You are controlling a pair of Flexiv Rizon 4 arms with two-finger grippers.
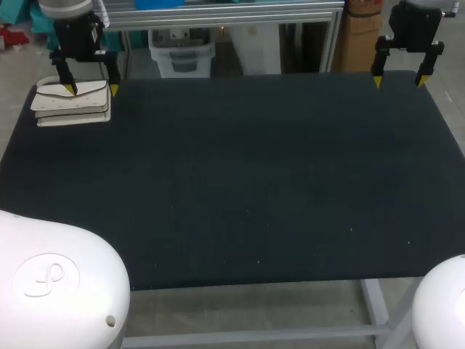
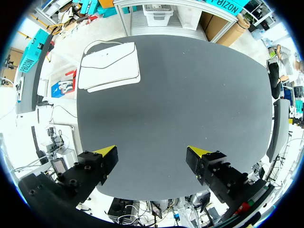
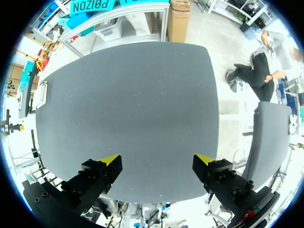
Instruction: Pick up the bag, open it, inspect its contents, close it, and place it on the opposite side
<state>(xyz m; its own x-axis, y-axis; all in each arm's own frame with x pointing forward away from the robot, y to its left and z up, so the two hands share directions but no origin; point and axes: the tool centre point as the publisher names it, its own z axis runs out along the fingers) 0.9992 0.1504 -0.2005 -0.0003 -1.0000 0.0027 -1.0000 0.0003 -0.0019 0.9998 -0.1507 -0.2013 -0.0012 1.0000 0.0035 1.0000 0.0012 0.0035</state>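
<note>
Two fingers, my left pincer [image 1: 92, 87]: spread, empty.
Right pincer [image 1: 398, 81]: spread, empty.
Bag [image 1: 73, 104]: white, far left table [image 1: 254, 182] corner.

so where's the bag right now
The white bag lies flat on the table, at its far left corner in the head view, with the left pincer hanging over it, not touching.

Leaving wide passage across mid & near part of dark table [image 1: 240, 189]. Getting blocked only at far-left corner by white bag [image 1: 73, 103], lying flat & low. Hanging raised on bag's side, fingers spread: left gripper [image 1: 92, 89]. Hovering raised at far-right edge, well apart from bag, fingers spread too: right gripper [image 1: 398, 81].
</note>
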